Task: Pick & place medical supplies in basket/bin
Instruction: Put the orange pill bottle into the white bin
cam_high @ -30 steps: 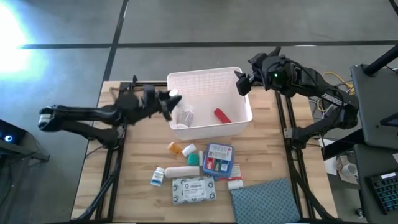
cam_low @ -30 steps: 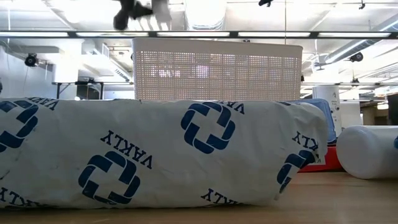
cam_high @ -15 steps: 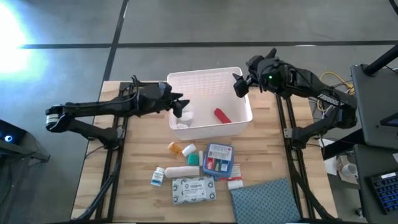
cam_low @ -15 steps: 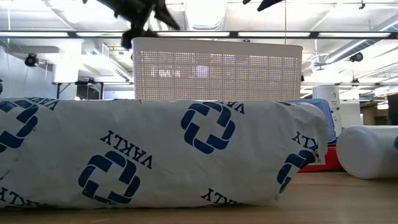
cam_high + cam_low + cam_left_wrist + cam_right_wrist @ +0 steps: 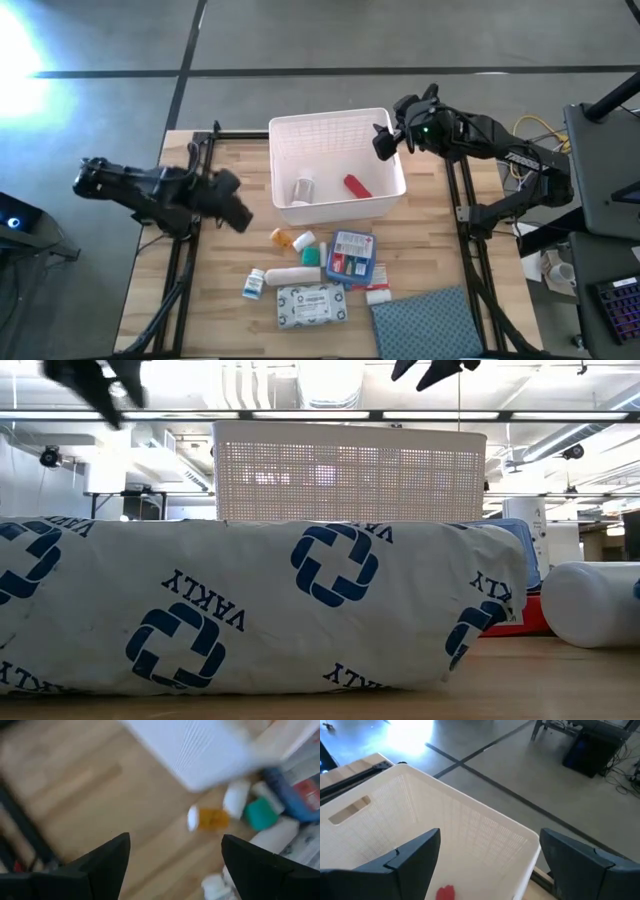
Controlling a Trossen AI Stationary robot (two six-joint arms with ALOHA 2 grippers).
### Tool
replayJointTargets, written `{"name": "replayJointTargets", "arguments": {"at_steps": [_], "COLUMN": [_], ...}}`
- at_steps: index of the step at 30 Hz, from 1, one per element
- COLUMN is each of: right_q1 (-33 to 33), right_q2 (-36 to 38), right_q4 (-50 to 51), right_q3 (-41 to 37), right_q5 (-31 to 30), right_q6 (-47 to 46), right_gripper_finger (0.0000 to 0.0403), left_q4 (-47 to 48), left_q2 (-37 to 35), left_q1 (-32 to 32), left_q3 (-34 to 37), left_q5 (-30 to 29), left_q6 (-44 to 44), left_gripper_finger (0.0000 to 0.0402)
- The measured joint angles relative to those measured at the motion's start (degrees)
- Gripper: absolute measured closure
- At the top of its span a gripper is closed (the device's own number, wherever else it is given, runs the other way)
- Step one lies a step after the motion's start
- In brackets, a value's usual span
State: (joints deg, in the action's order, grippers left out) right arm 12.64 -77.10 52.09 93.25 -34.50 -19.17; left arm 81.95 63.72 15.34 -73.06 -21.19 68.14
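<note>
The white lattice basket (image 5: 330, 118) stands at the table's far middle; a white bottle (image 5: 302, 188) and a red tube (image 5: 357, 185) lie inside it. Near of it lie the orange vial (image 5: 283, 238), a blue-red-white box (image 5: 352, 257), white bottles (image 5: 254, 284) and the pale grey-green packet (image 5: 312, 305). My left gripper (image 5: 235, 212) hangs open and empty left of the basket; its wrist view shows the orange vial (image 5: 210, 819) ahead. My right gripper (image 5: 385, 140) hovers open over the basket's right far corner, with the basket's wall (image 5: 445, 815) below it.
A blue-grey cloth (image 5: 430, 322) lies at the near right corner. In the low view the packet (image 5: 250, 610) fills the foreground, with the basket (image 5: 350, 470) behind it and a white bottle (image 5: 600, 605) at right. Bare wood lies left of the supplies.
My left gripper reached over the basket's left side, then pulled back toward the table's left and near edges, and is now outside the basket. My right gripper sank slightly over the basket's far right corner.
</note>
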Motion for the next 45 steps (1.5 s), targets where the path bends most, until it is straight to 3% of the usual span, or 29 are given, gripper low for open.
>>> {"name": "replayJointTargets", "arguments": {"at_steps": [4, 7, 15, 20, 30, 45], "right_q1": [0.0, 0.2, 0.1, -0.4, -0.9, -0.9], "right_q2": [0.0, -0.4, -1.8, -1.5, -0.9, -1.0], "right_q4": [-0.5, -1.7, -1.9, -1.3, -1.1, -1.1], "right_q3": [-0.1, -0.1, -0.2, -0.2, -0.2, -0.3], "right_q5": [-0.2, -0.2, 0.1, 0.4, 0.2, 0.0], "right_q6": [-0.8, 0.1, 7.2, 4.8, 7.1, 7.3], "right_gripper_finger": [0.0074, 0.0074, 0.0074, 0.0074, 0.0074, 0.0074], "left_q4": [0.1, -5.8, -41.5, -50.4, -56.0, -66.1], "left_q2": [0.0, 0.0, 0.1, 0.1, 3.0, 17.5], "left_q1": [6.9, 9.0, 12.1, 8.7, 1.2, 0.6], "left_q3": [4.8, 10.3, 28.2, 33.8, 36.5, 35.8], "left_q5": [-0.9, -4.4, -5.4, -5.0, 1.5, 4.0], "left_q6": [11.6, 9.6, -38.7, -51.5, -61.3, -72.3], "left_gripper_finger": [0.0111, 0.0111, 0.0111, 0.0111, 0.0111, 0.0111]}}
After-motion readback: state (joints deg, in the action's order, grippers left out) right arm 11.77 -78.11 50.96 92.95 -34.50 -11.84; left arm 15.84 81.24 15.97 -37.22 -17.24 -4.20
